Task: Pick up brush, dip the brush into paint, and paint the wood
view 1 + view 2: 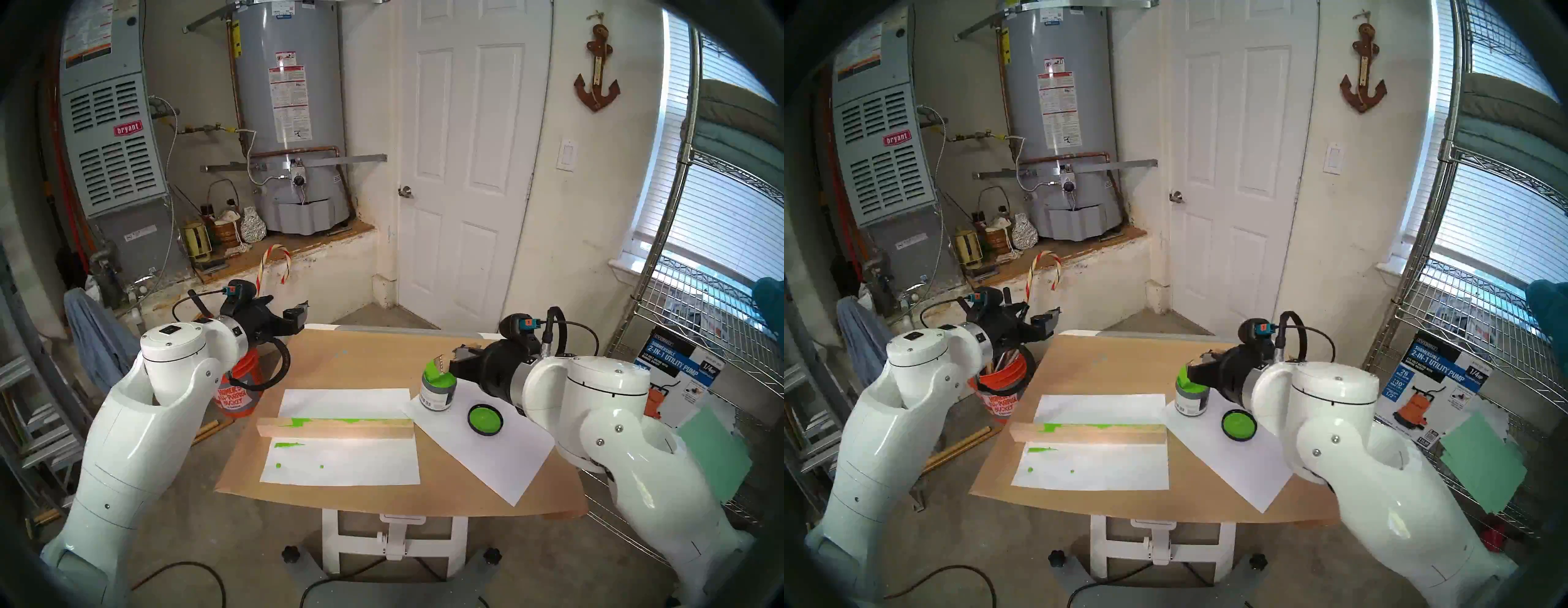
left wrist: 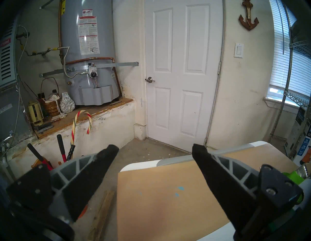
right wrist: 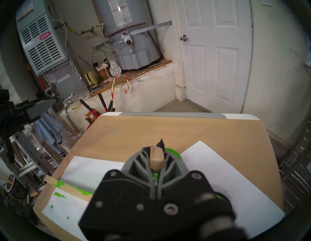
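My right gripper (image 1: 460, 356) is shut on the brush (image 1: 437, 366) by its pale wooden handle (image 3: 156, 159). The green bristles hang over the mouth of the open paint can (image 1: 437, 395), which stands on a white sheet right of centre. Whether the bristles touch the paint is hidden. The wood (image 1: 335, 426) is a long pale bar lying across the table's middle, with green paint along its top face. Off the table's far left corner, well away from all of these, my left gripper (image 1: 299, 316) hangs open and empty.
The can's black lid (image 1: 485, 418), green inside, lies just right of the can under my right wrist. White paper sheets (image 1: 339, 463) with green smears lie under and around the bar. An orange bucket (image 1: 235, 395) stands on the floor to the left, a wire shelf (image 1: 700, 297) to the right.
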`<action>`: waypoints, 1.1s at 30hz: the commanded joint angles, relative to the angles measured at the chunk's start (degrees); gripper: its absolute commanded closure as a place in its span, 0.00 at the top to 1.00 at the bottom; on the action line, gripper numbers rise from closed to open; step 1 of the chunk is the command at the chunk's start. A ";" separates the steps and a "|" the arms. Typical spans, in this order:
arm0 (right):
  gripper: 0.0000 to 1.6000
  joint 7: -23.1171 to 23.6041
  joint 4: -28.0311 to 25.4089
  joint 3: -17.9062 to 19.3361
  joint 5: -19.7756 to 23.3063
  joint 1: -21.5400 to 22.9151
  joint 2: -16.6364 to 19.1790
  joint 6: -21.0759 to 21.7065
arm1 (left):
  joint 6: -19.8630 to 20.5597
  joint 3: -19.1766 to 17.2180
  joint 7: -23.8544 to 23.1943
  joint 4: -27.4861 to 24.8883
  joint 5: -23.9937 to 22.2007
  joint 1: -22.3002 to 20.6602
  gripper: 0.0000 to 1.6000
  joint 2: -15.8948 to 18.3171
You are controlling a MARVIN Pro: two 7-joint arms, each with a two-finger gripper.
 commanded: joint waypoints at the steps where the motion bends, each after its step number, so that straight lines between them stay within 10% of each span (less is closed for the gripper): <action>1: 0.00 0.27 -1.72 0.69 -0.08 -0.67 0.11 -0.87 | -0.11 -0.50 0.04 -0.96 -0.09 -0.54 1.00 0.09; 33: 0.00 0.11 -6.74 5.72 0.51 -5.80 0.39 -2.40 | -0.13 -0.49 0.03 -0.94 -0.09 -0.55 1.00 0.10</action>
